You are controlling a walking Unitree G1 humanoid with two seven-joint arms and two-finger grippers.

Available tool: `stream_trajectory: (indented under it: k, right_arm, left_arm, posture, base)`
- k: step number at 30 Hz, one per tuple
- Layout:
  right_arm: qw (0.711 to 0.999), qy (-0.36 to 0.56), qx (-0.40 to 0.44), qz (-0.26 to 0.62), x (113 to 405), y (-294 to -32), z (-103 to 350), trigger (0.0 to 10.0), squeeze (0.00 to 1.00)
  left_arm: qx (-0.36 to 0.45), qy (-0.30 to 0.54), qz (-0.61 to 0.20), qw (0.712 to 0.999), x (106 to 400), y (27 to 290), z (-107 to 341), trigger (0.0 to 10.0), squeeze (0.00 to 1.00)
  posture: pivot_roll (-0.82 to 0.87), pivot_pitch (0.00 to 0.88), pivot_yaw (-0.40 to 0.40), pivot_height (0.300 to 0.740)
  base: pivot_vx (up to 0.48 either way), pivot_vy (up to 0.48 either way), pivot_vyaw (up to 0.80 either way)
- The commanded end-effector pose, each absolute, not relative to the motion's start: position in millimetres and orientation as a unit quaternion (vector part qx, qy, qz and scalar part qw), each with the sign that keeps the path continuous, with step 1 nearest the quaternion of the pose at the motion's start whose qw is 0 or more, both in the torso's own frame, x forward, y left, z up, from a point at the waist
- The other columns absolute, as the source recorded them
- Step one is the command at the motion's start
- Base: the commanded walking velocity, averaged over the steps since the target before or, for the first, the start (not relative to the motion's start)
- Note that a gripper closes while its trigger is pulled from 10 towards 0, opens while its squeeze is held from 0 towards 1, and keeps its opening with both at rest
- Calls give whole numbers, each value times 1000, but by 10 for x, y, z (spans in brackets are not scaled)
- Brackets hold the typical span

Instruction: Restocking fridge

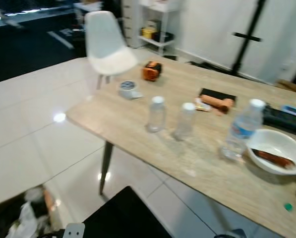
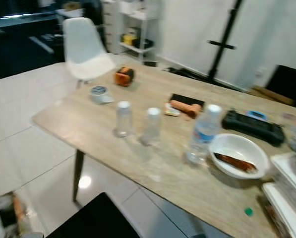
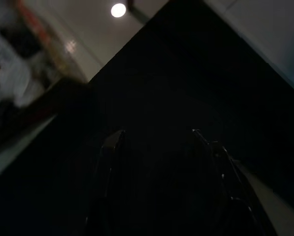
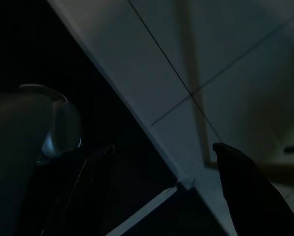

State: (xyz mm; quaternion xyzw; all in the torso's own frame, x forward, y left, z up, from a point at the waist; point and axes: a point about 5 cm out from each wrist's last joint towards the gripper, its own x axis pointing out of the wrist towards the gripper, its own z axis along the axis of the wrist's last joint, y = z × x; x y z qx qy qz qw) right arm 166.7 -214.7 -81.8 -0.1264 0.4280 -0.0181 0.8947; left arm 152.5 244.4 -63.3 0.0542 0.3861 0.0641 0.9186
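3 water bottles on the wooden table point(image 1: 138, 124): 2 small bottles point(image 1: 156, 114) side by side, a labelled bottle point(image 1: 241, 130) right, touching the white bowl point(image 1: 276, 150). Left gripper point(image 3: 156, 140) and right gripper point(image 4: 161, 150) hang low, jaws spread, holding nothing.

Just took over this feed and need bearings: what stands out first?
Three clear bottles stand in a row along the near side of a long wooden table; the right one has a blue label. Right of them sits a white bowl with something brown in it, and a white chair stands at the table's far left end.
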Motion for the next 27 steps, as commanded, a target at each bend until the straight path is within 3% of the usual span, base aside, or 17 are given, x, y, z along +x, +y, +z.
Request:
stream_trajectory:
  k: [1,27]
  right_arm:
    - [893,432,-127,-18,1636,-2146,-836,10000,0]
    - [894,428,-129,-16,1648,-2137,-834,10000,0]
  left_arm:
    - [57,395,59,915,1468,2435,-673,10000,0]
    - [58,390,53,918,1505,2413,-690,10000,0]
  posture:
    - [-43,131,20,740]
    - [-43,132,21,740]
  base:
    - [0,0,-788]
    - [0,0,-788]
